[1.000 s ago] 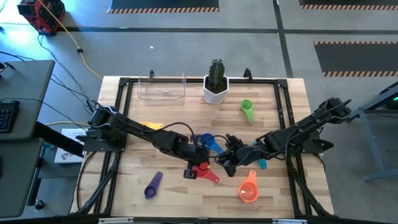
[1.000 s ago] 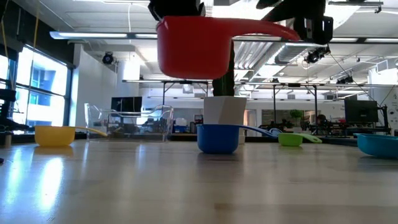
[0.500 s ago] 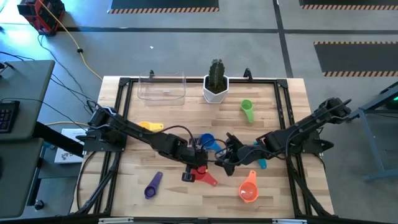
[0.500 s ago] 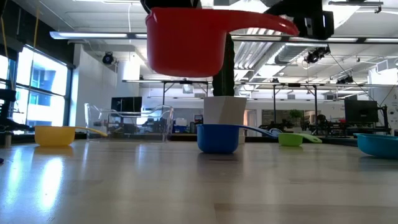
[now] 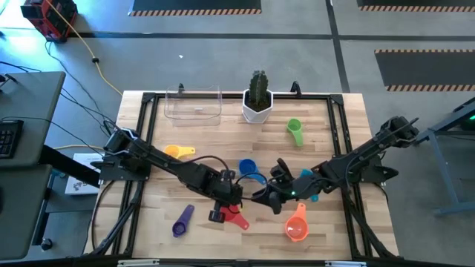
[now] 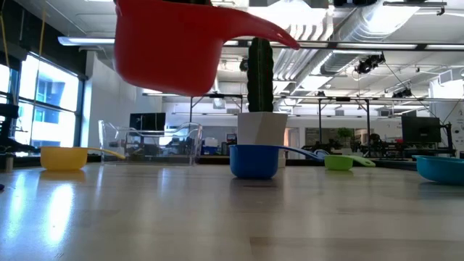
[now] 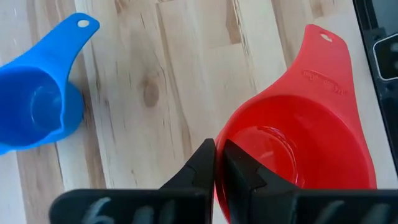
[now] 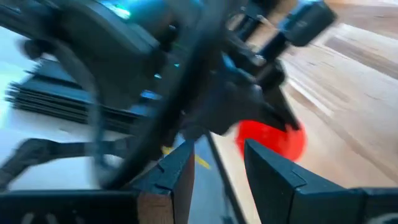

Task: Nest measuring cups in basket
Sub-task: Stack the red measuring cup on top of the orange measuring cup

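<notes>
My left gripper (image 5: 223,210) is shut on the red measuring cup (image 5: 237,217), which hangs high above the table in the low view (image 6: 169,49). My right gripper (image 5: 267,197) stands open just right of that cup, touching nothing; its wrist view shows the red cup (image 8: 271,140) ahead. The blue cup (image 5: 249,169) sits upright on its base near the table's middle. The teal cup (image 5: 312,196) is partly hidden under the right arm. Orange (image 5: 296,223), purple (image 5: 182,220), yellow (image 5: 178,151) and green (image 5: 295,131) cups lie scattered. The clear basket (image 5: 194,104) stands at the far edge. My left gripper pinches the red cup's rim (image 7: 217,186) about a quarter turn round from the handle (image 7: 328,57), one finger inside the bowl and one outside. The fingers come from above, pointing down. The cup is lifted clear of the table, mouth up and roughly level.
A white pot with a green cactus (image 5: 257,101) stands right of the basket at the far edge. Both arms meet over the table's middle. Bare wood lies along the near edge between the purple and orange cups, and in front of the basket.
My left gripper has carried the red cup toward the table's near edge and a little left, away from my right gripper, whose fingers had stood by the handle's end. In the low view the cup has grown larger and slid leftward.
</notes>
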`<state>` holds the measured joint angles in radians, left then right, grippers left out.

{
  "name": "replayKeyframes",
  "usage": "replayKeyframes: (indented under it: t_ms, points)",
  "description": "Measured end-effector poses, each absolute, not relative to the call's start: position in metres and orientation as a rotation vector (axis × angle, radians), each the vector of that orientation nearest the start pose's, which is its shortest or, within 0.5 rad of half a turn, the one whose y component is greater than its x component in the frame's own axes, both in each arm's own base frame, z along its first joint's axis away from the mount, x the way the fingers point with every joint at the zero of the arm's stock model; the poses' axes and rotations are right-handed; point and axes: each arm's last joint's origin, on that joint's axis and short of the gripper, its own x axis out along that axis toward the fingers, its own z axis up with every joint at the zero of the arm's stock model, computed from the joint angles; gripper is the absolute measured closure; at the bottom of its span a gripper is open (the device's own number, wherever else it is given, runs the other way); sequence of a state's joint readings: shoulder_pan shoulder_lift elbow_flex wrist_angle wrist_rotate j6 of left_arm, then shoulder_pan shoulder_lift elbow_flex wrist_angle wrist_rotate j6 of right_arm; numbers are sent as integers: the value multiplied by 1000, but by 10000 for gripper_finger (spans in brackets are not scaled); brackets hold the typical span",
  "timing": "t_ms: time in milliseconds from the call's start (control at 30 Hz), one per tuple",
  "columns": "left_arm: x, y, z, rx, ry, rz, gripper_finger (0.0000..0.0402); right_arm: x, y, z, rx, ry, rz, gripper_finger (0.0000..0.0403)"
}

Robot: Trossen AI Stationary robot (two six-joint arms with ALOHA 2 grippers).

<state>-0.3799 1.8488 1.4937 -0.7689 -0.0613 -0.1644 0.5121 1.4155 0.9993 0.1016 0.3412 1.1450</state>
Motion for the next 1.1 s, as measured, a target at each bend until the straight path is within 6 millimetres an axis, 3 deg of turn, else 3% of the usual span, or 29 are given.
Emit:
replayKeyframes:
  t_ms: [200,567,1100]
  points:
    - [358,-142,241,44,1127,-178,394,283,147,294,966,311,-4,274]
    - [359,-139,241,-7,1130,-159,394,281,136,277,883,442,-120,274]
    - [382,-107,248,30,979,-80,394,284,117,269,848,504,-223,274]
